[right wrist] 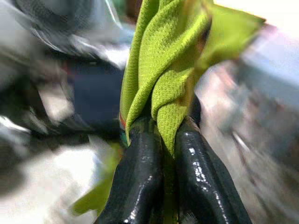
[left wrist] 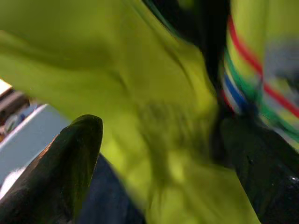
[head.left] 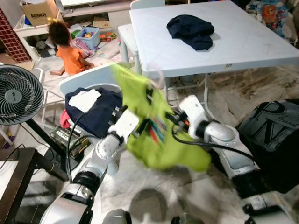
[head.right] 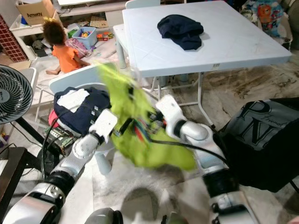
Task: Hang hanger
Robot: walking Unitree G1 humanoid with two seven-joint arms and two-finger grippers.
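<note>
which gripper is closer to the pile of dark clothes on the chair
Left. The left gripper sits in the green garment right beside the dark clothes on the chair; the right gripper grips the garment farther over, toward the table.

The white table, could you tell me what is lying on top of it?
On the white table lies one crumpled dark navy garment, toward its far side. Whatever is beneath that garment is covered. The table's near left corner is in view just above the green garment the grippers hold.
</note>
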